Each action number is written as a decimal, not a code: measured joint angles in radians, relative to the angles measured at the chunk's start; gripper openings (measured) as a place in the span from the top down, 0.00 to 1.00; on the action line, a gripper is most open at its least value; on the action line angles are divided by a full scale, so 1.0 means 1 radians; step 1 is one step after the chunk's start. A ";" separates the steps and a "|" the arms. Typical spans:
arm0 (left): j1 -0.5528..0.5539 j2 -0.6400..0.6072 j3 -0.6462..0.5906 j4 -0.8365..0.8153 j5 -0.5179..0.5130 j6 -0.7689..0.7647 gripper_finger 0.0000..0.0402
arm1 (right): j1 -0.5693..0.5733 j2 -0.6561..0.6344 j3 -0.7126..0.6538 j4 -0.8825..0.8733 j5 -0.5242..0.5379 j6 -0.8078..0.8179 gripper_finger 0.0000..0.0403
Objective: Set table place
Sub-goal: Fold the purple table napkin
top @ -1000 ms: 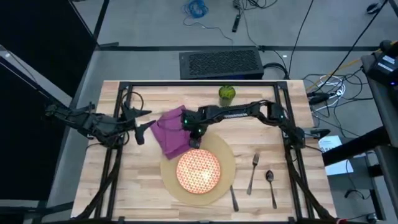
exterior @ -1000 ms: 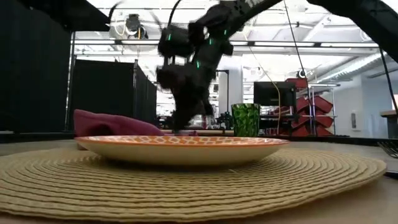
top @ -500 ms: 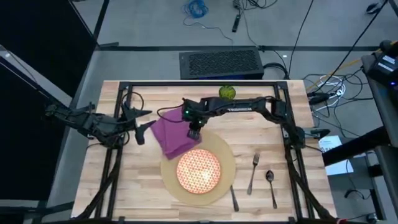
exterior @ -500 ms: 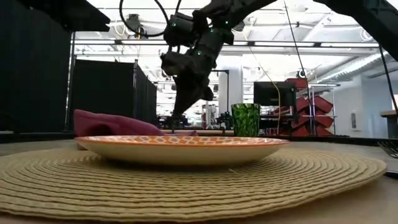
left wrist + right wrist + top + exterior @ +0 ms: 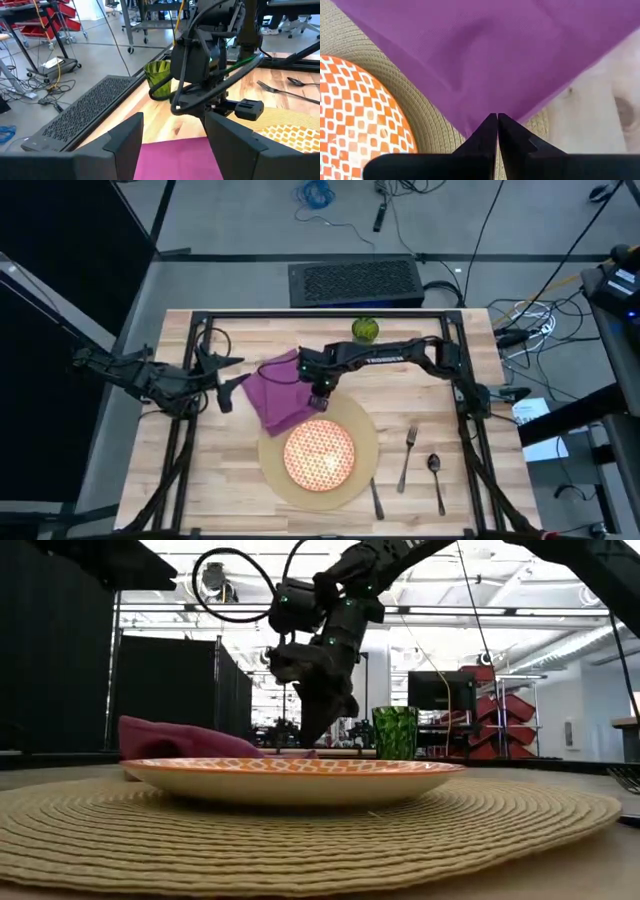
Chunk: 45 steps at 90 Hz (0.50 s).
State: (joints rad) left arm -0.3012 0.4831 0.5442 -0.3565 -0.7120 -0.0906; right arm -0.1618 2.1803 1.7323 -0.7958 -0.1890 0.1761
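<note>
The right tool (image 5: 319, 400) hangs clenched and empty over the napkin (image 5: 277, 394), beside the plate (image 5: 320, 454) on the mat (image 5: 362, 442). The left tool (image 5: 232, 389) waits released near the tabletop's (image 5: 420, 390) left edge.

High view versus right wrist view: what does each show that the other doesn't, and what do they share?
Only the high view shows the fork, spoon, knife, green glass, the waiting left end effector at the table's left edge, and the whole layout. Only the right wrist view shows the right end effector with fingers together, at the purple napkin's corner. Both show napkin, tan mat and patterned plate.
</note>
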 joint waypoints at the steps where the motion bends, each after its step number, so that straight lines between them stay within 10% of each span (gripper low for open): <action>1: 0.000 0.000 0.000 0.000 0.000 0.000 0.50 | 0.001 0.000 0.000 0.000 0.000 0.000 1.00; 45: 0.000 0.000 0.000 -0.001 0.000 0.000 0.50 | 0.019 0.039 0.000 -0.117 0.041 0.000 1.00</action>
State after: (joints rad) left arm -0.3014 0.4831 0.5442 -0.3571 -0.7120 -0.0902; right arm -0.1432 2.2196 1.7325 -0.9130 -0.1479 0.1764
